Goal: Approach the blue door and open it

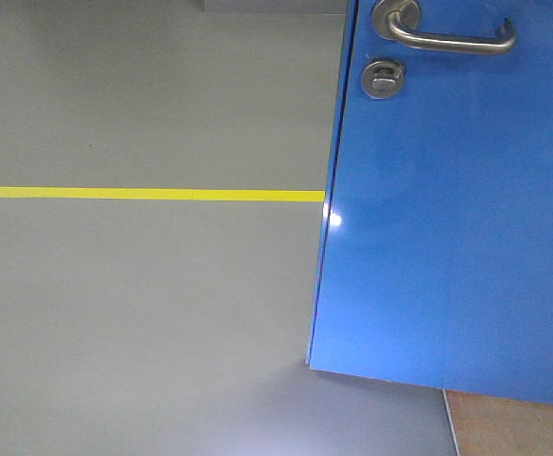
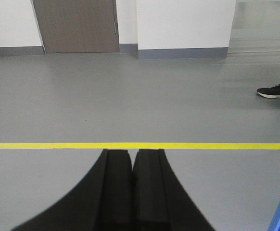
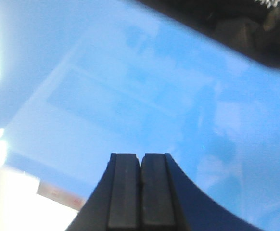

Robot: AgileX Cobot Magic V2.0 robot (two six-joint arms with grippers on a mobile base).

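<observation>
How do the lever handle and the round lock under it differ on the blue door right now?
The lever handle is a long bar running sideways across the blue door from its round mount; the round lock is a compact disc with a small thumb-turn. The handle sits higher, partly cut off by the top of the front view; the lock sits just below, fully visible. Both are silver metal, near the door's left edge.

Front view: door (image 1: 457, 218) at right, floor (image 1: 134, 313) at left. Handle (image 1: 452, 36) near door's top, lock (image 1: 382, 78) just below, twd door's left edge. Floor line (image 1: 148, 195) runs left-right, ends at door edge. Left wrist view: line crosses ahead of gripper (image 2: 132, 166); shoe (image 2: 276, 92) far right beyond line, wall (image 2: 183, 24) behind.
</observation>
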